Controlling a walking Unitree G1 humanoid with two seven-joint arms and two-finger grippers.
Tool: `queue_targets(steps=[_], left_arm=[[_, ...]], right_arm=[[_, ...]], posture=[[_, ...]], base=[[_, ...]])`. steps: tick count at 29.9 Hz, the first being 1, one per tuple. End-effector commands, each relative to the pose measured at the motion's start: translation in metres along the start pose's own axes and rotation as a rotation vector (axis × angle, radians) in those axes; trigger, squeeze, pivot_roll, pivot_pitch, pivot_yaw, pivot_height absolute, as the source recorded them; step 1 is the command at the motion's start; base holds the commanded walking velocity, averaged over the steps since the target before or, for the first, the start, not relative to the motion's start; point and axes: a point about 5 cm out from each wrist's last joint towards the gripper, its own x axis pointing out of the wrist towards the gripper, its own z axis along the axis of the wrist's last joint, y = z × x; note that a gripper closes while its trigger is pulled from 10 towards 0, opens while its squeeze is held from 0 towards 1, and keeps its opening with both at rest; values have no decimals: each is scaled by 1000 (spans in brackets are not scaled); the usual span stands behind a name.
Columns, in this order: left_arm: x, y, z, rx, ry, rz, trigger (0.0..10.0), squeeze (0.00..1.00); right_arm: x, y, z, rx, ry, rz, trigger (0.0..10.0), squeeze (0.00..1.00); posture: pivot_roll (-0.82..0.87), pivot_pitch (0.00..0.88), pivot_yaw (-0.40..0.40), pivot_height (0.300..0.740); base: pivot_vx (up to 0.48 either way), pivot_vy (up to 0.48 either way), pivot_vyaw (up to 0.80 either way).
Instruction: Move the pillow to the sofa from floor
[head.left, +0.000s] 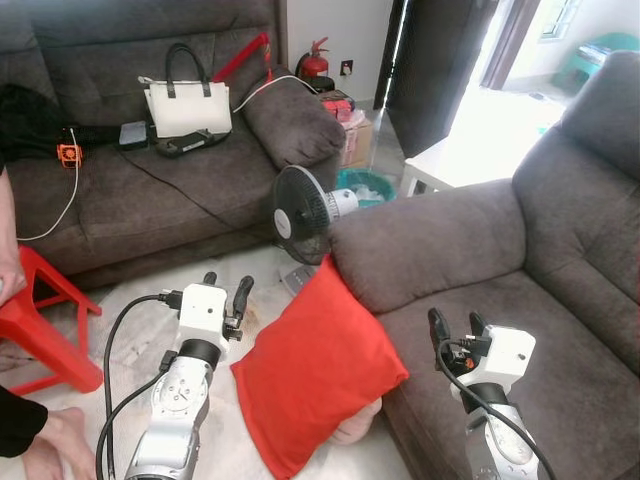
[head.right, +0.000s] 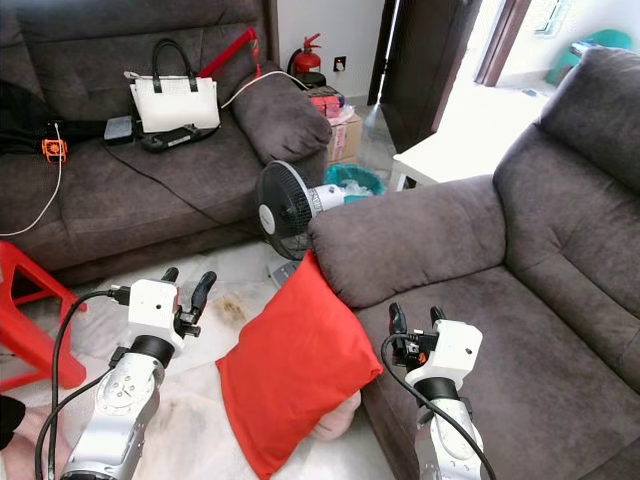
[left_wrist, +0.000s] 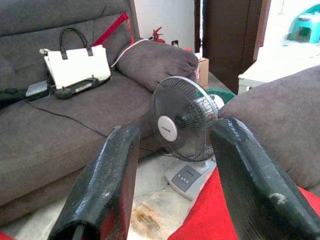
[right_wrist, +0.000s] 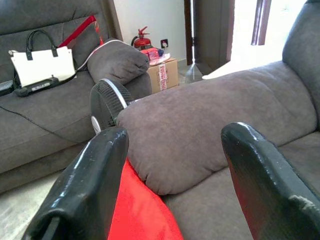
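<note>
Looking from left to right, you have the left gripper (head.left: 226, 291) raised above the floor (head.left: 135, 300) with its fingers spread and nothing between them, just beside the red pillow (head.left: 315, 370). The pillow leans against the front of the sofa (head.left: 560, 330), with its lower corner on the floor. Your right gripper (head.left: 455, 327) hovers over the sofa seat, fingers spread too. Nothing is grasped, so the whole move is left to do.
</note>
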Motion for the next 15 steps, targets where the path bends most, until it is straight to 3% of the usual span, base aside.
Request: queue_targets(steps=[1, 7, 11, 15], left_arm=[[1, -2, -2, 0, 21, -16, 10000, 0], [1, -3, -3, 1, 23, -22, 10000, 0], [1, -3, -3, 1, 26, -21, 10000, 0], [1, -3, -4, 2, 26, -22, 10000, 0]], right_arm=[[2, 0, 0, -10, 10, 4, 10000, 0], [2, 1, -1, -10, 16, 6, 10000, 0], [2, 1, -1, -9, 18, 7, 10000, 0], [2, 1, -1, -9, 20, 8, 10000, 0]], posture=[[78, 59, -56, 740], [77, 60, -57, 740], [77, 61, -59, 740], [78, 60, -59, 740]], base=[[322, 0, 0], [107, 0, 0], [322, 0, 0], [0, 0, 0]])
